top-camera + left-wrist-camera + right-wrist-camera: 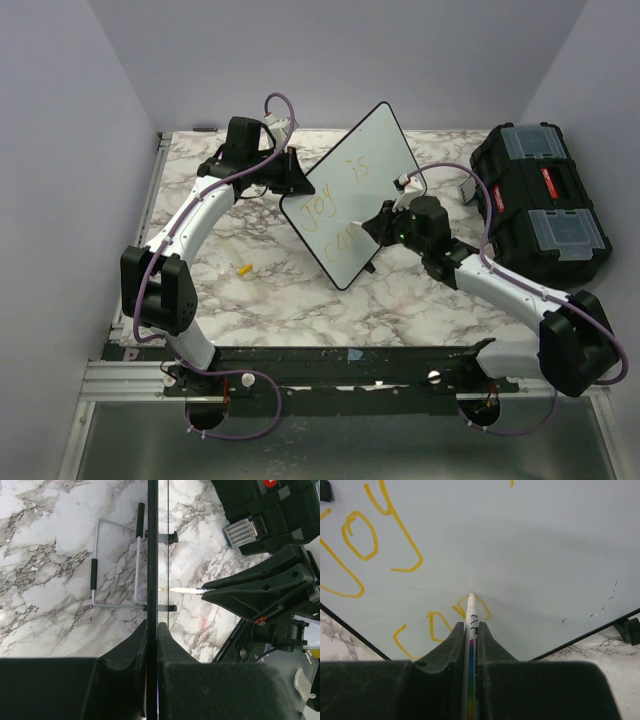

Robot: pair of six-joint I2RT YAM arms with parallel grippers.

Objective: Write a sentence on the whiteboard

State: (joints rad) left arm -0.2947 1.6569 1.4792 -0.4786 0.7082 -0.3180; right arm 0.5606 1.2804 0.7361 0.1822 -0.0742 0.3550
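The right pincer [470, 630] is closed on a slim white marker [471, 650] with a rainbow-striped barrel; its tip touches the large flat white whiteboard [535, 550] with the thin black rim, at the third letter of the lower line. The left pincer [152, 630] is clamped on the whiteboard's edge, holding it tilted up on the marble-patterned bench [260, 300]. The yellow-orange handwritten sentence [340, 205] reads "Joy is" above, with "con" begun below; most of the last word looks yet to be written.

Doing this well, I judge, calls for light, even tip pressure; letters spaced steadily along the line; a firm left grip against the push.

The right wrist view shows the strokes and the tip contact. The left wrist view shows the board edge-on, plus a grey wire stand [117, 565] behind it. The top view gives the board's slant.
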